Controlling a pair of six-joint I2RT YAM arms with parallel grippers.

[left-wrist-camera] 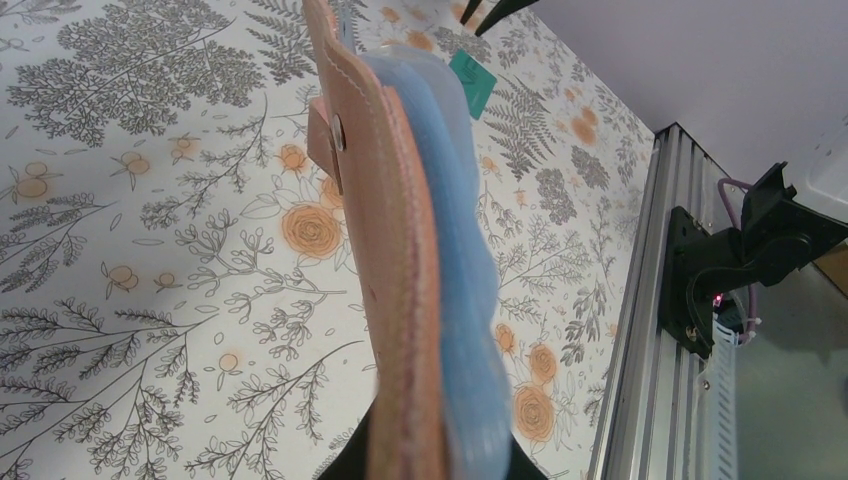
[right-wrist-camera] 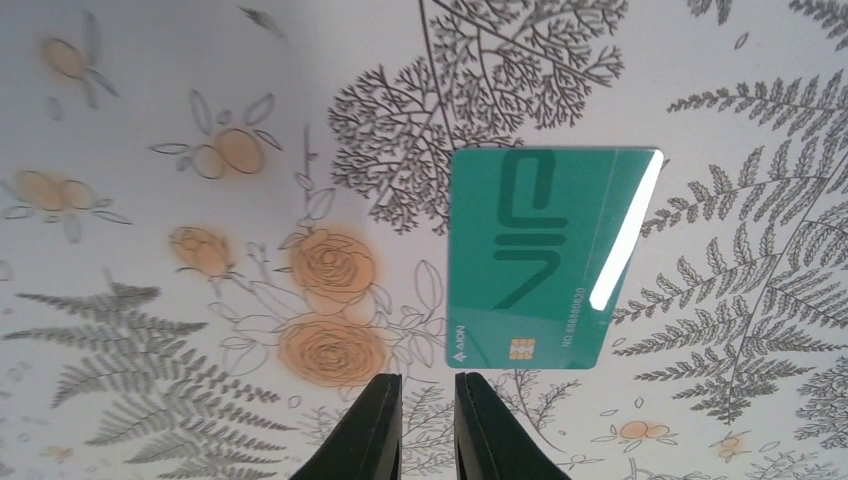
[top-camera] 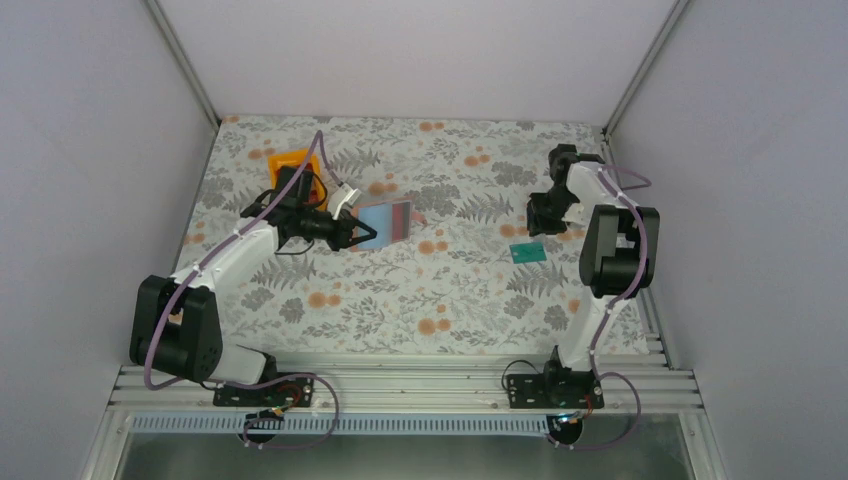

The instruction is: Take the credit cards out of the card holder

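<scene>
My left gripper [top-camera: 352,236] is shut on the left edge of the card holder [top-camera: 385,222] and holds it open, lifted off the table. Its light blue lining faces up, and a red card [top-camera: 402,217] shows in its right half. In the left wrist view the card holder [left-wrist-camera: 385,250] is edge-on between my fingers, tan outside, blue inside. The teal-green card [top-camera: 526,252] lies flat on the table. My right gripper [top-camera: 541,224] hovers just behind it. In the right wrist view its fingers [right-wrist-camera: 428,385] stand slightly apart and empty, beside the teal-green card [right-wrist-camera: 550,260].
An orange plastic tray [top-camera: 295,165] sits at the back left, behind my left arm. The floral tablecloth [top-camera: 430,290] covers the table. A metal rail [top-camera: 400,385] runs along the near edge.
</scene>
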